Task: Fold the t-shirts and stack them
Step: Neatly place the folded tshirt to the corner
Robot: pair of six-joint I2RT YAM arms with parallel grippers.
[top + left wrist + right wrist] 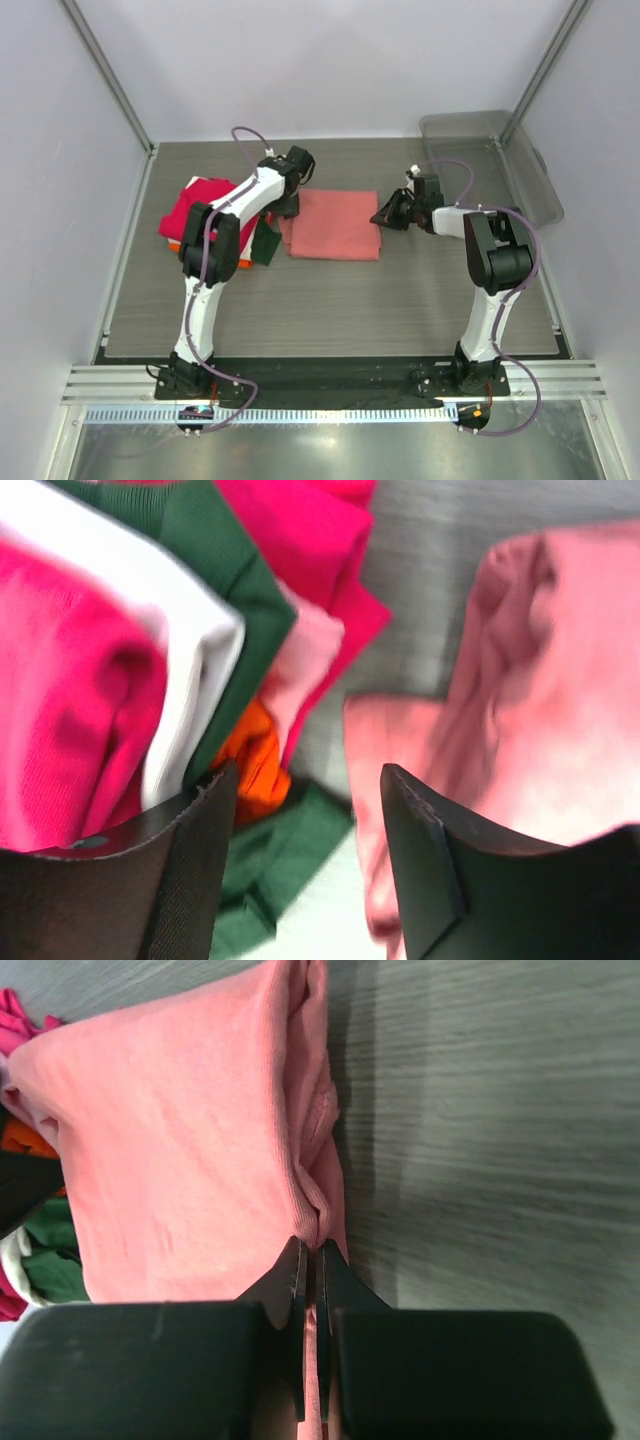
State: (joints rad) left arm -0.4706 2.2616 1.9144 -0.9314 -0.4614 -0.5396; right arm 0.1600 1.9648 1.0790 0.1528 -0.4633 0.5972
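Clamped with the right claw [312, 1270] on the folded edge of the coral t-shirt [180, 1140], a thin strip of cloth pinched between the two fingers pressed together. Ahead of this claw and to its left, the rest of that shirt, folded flat on the worktop [480, 1160]; to its right, only bare grey wood grain, so free room for moving there. Behind this claw and off to the side, a clear grey bin [525, 185], well apart from the shirt. At the left claw [305, 850], fingers spread wide with nothing between them, over the opposite edge of the coral t-shirt, lying ahead and to the right and passing under the right finger. To the left of this claw, crowded in the way: magenta t-shirt [70, 700], a white layer [190, 640], green t-shirt [235, 590] and orange t-shirt [255, 765], pressed close together, reaching down beside the left finger. Straight ahead, between these and the coral shirt, only a narrow wedge of bare worktop. Cannot tell whether the left finger touches the green cloth beneath it.
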